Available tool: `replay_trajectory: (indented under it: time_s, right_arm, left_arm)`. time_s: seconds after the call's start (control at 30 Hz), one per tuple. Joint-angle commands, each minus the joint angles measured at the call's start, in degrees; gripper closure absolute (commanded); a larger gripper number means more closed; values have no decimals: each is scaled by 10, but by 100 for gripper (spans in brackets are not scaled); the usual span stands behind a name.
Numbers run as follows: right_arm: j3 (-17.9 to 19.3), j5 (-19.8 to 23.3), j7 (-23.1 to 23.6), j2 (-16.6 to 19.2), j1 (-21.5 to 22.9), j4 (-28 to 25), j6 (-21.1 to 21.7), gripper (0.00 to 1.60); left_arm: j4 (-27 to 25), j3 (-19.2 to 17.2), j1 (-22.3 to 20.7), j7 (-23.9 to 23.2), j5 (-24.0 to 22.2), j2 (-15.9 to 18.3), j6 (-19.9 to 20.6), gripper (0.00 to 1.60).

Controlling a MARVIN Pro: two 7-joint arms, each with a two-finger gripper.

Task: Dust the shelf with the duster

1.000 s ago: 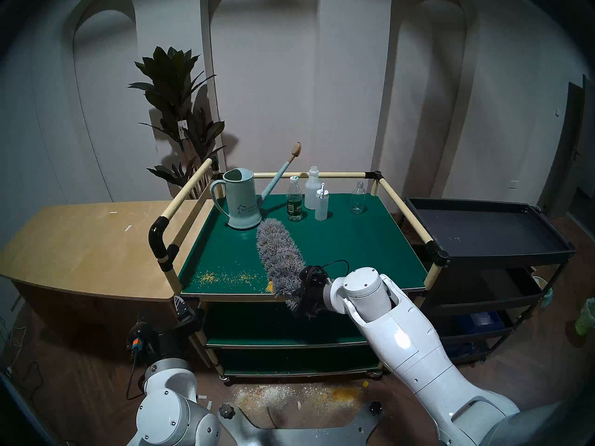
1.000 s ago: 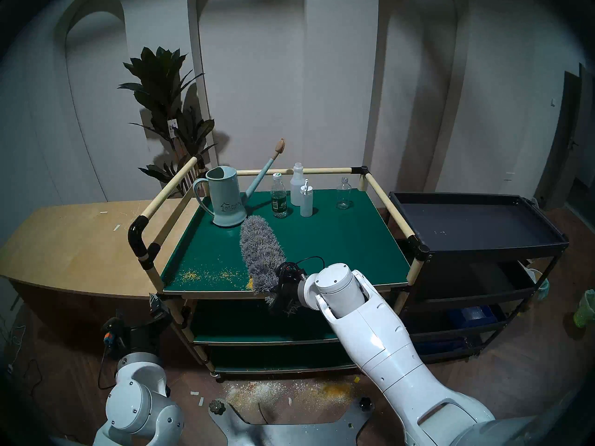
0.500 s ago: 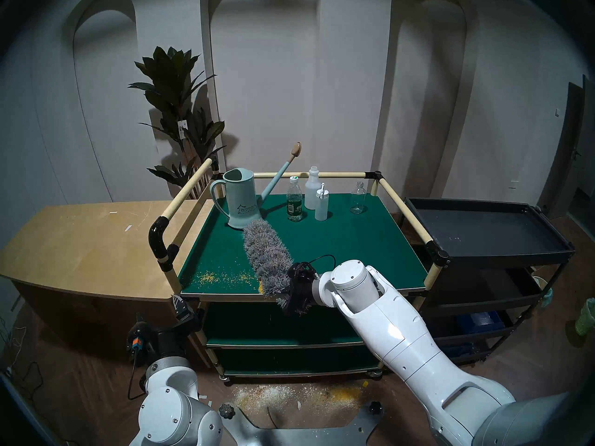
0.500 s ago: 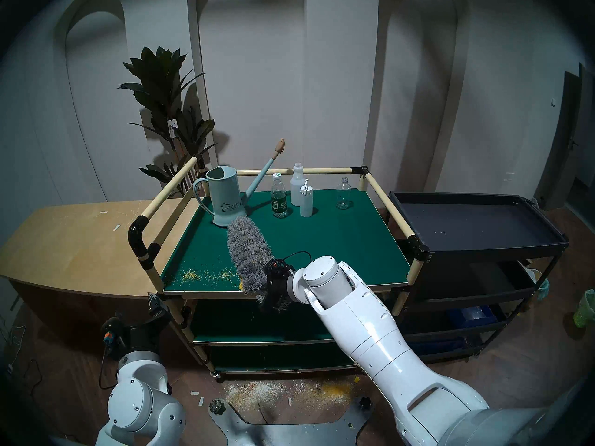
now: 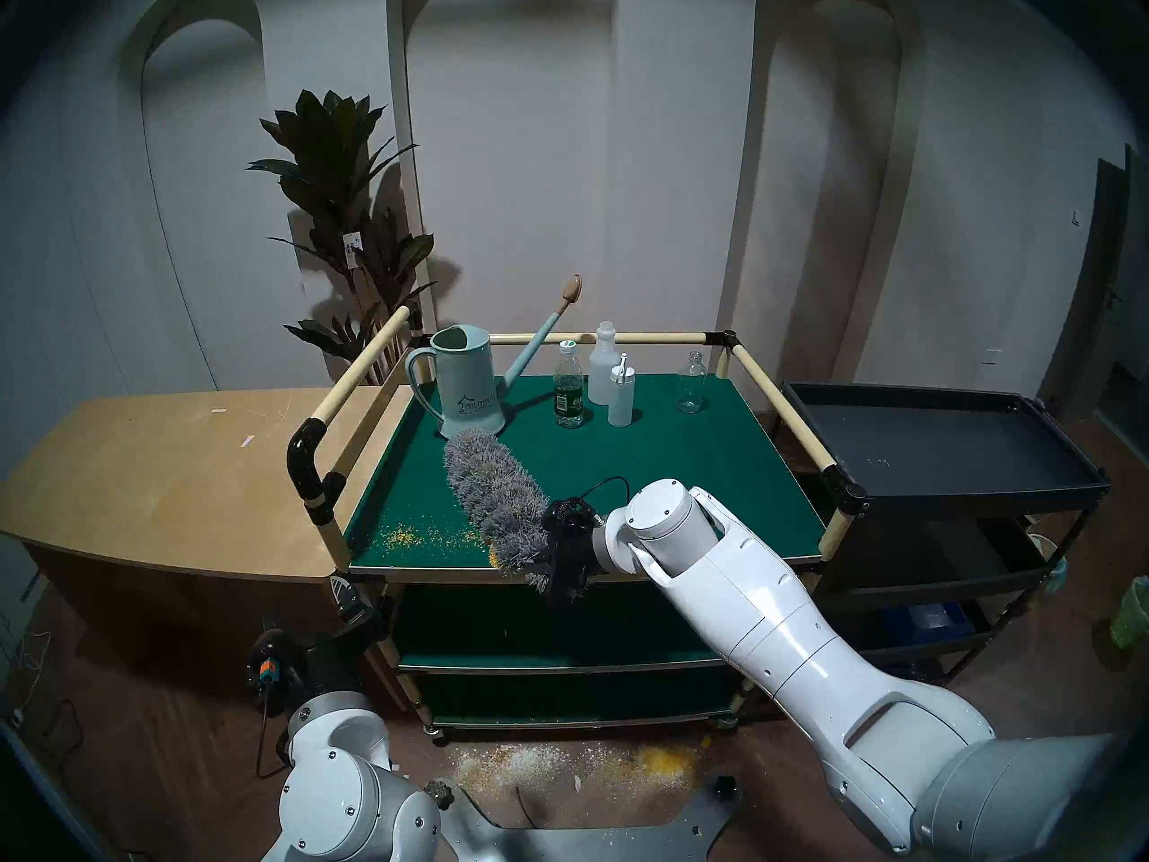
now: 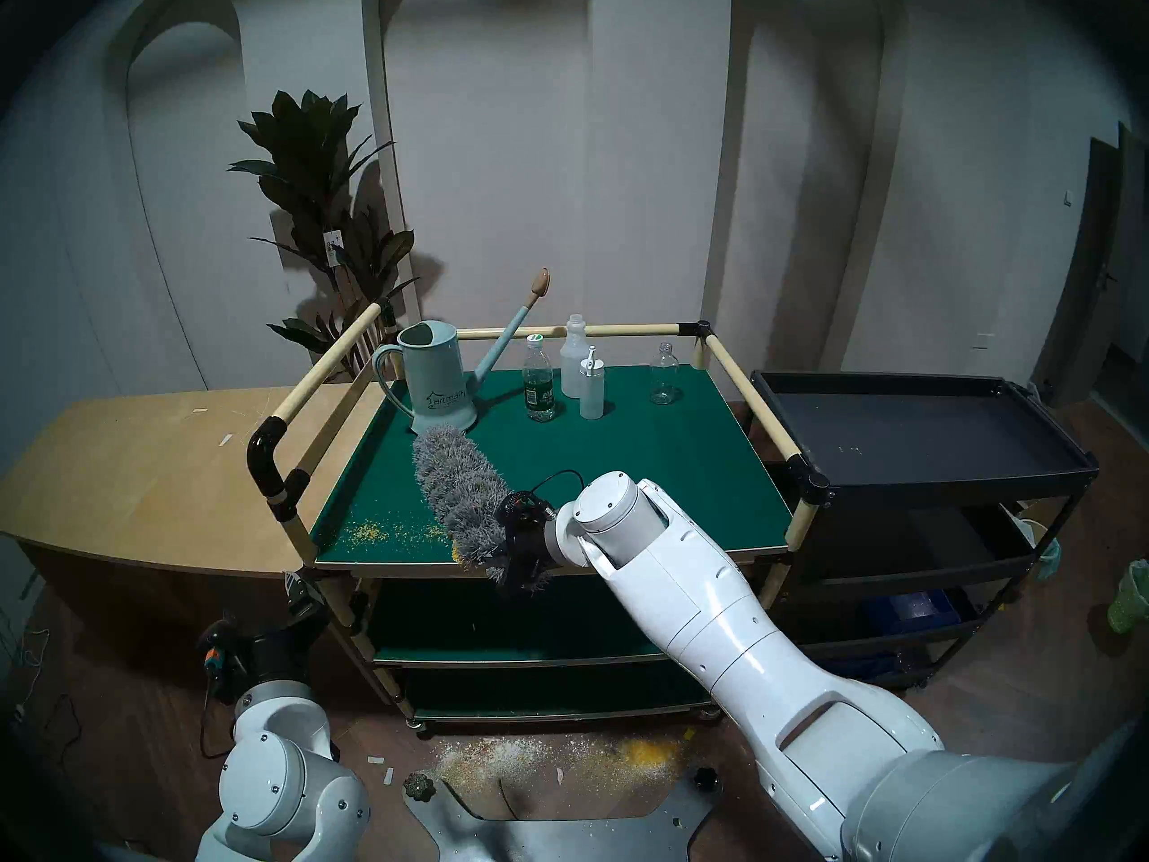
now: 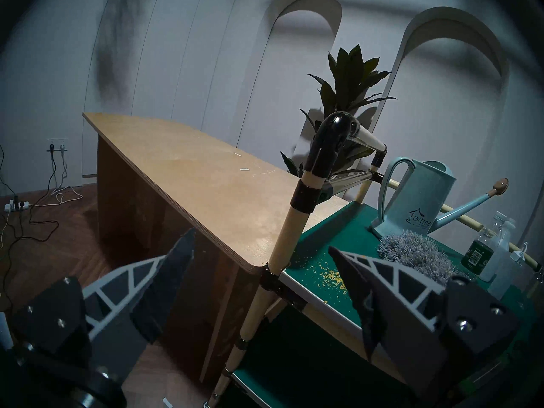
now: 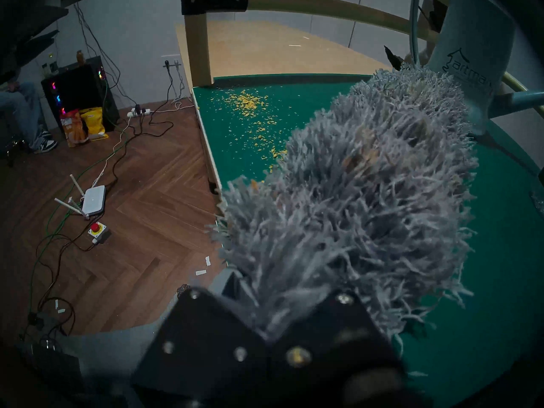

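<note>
Grey duster [image 5: 494, 503], dark-green shelf [image 5: 671, 475] flecked with yellow crumbs [image 5: 404, 536], pale-teal watering can [image 5: 466, 391].

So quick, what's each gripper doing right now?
Left gripper: open, holding nothing.
Right gripper: shut on the grey duster, which lies across the green shelf.

The pale blue plastic watering can [image 5: 467, 389], upper centre of the head view, bears dark lettering "artma…" under a house outline.
</note>
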Motion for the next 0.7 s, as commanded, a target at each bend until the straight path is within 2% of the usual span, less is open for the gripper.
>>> replay_trajectory:
  time_s: [0.0,0.2,0.67]
  right_arm:
    - [-43,-13,50,3,13,51,-25,160]
    - [-59,-18,85,8,41,77,-67,160]
    - [-86,-29,117,-15,102,171,-158,160]
  left_arm:
    - [-1,0,-4,3,2,1,-18,0]
    - [4,2,-6,9,3,2,-27,0]
    - [23,20,-13,37,-4,19,-49,0]
